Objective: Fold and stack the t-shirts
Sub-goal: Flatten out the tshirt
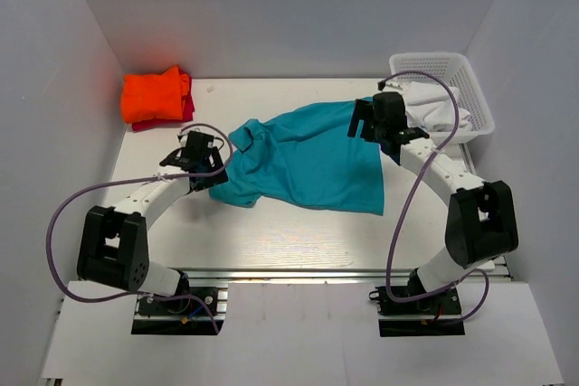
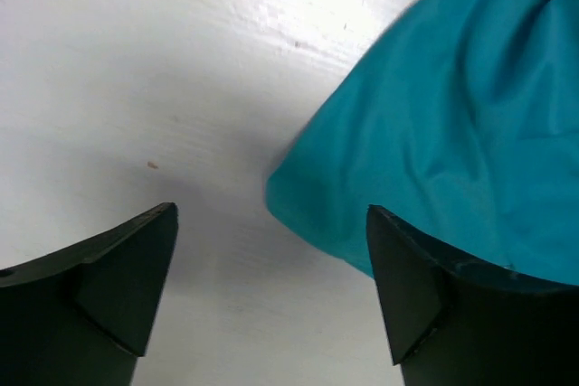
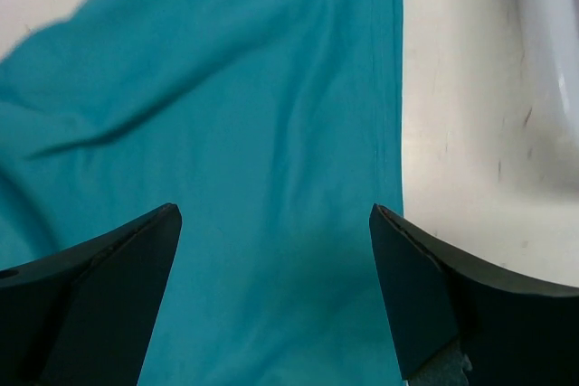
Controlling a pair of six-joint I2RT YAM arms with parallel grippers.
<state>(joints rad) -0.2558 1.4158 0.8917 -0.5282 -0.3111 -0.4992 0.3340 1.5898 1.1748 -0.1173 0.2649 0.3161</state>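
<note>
A teal-blue t-shirt [image 1: 308, 158] lies spread and rumpled in the middle of the table. An orange t-shirt [image 1: 156, 94] lies folded on a red one [image 1: 186, 108] at the back left. My left gripper [image 1: 197, 153] is open and empty over the shirt's left sleeve edge; the left wrist view shows teal cloth [image 2: 452, 124] reaching toward the right finger [image 2: 407, 287]. My right gripper [image 1: 371, 122] is open and empty over the shirt's far right part; the right wrist view shows teal cloth [image 3: 235, 160] between the fingers and its hem at the right.
A white plastic basket [image 1: 443, 92] with white cloth [image 1: 434, 110] in it stands at the back right, close behind the right gripper. White walls enclose the table on three sides. Purple cables loop from both arms.
</note>
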